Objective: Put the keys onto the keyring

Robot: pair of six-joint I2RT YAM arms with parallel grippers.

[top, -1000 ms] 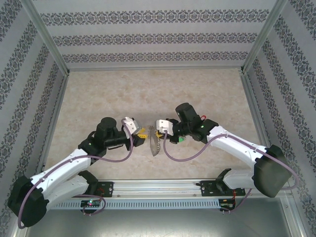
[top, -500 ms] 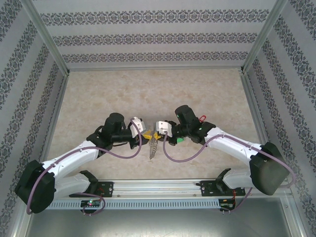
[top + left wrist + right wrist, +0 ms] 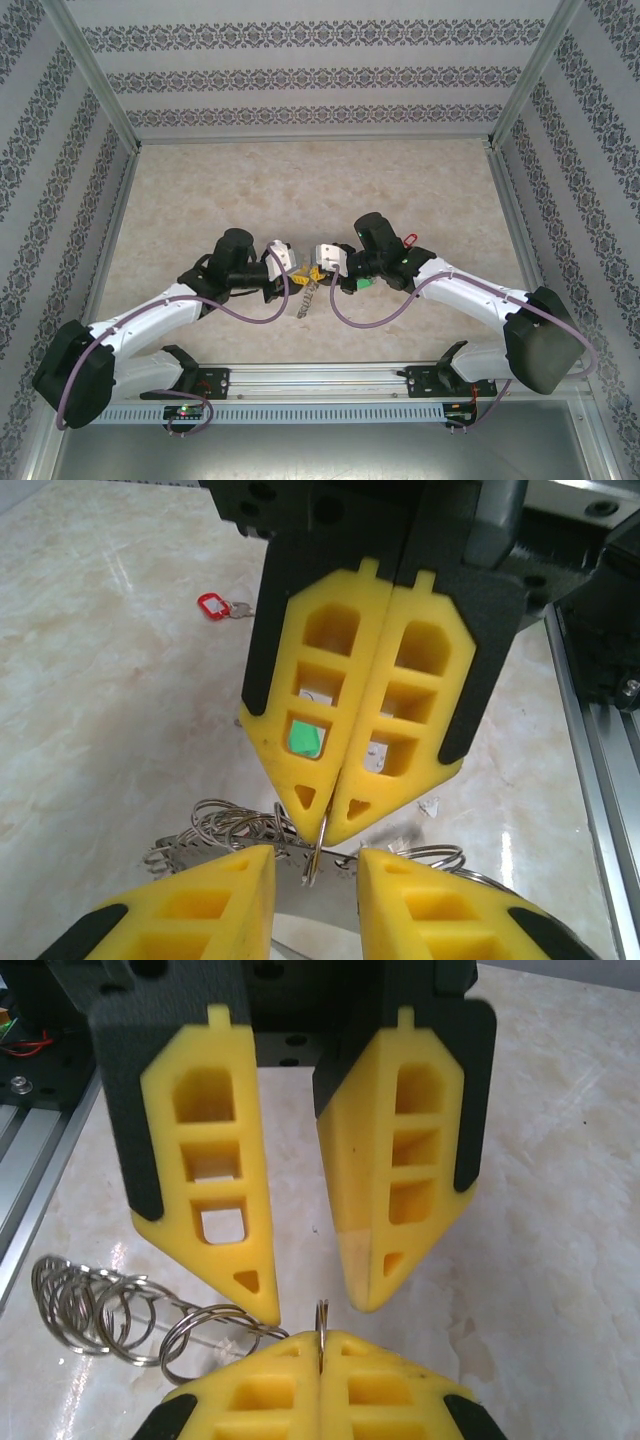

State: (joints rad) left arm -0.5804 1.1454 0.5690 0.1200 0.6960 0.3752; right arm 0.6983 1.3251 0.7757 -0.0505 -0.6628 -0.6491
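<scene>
Swinging in across the pale marble-patterned table [image 3: 300, 180], the white-and-black left arm [image 3: 150, 320] has closed the clear gap that lay between the two wrists a second ago. The white right arm [image 3: 470, 295] has hardly shifted. I judge this to be a hand-over or a two-handed hold being set up, so that a key can then be threaded.

There is plenty of bare table beyond the arms and to both sides. The aluminium rail [image 3: 320, 375] at the near edge lies close behind the work, so any retreat has to be short.

The yellow-fingered right gripper [image 3: 322, 825] is pressed fully shut, pinching the wire of the thin grey metal keyring [image 3: 308, 295], whose silvery loops fan out below and beside it. The yellow-fingered left gripper [image 3: 315, 1307] faces it tip to tip. Its jaws are parted with a modest gap, one either side of the upstanding wire, and have hold of nothing yet.

Neither key is on the ring. The small green-headed key [image 3: 305, 741] lies on the table under the right wrist. The small red-headed key [image 3: 212, 605] lies further off, beyond the right arm and well apart from the ring.
</scene>
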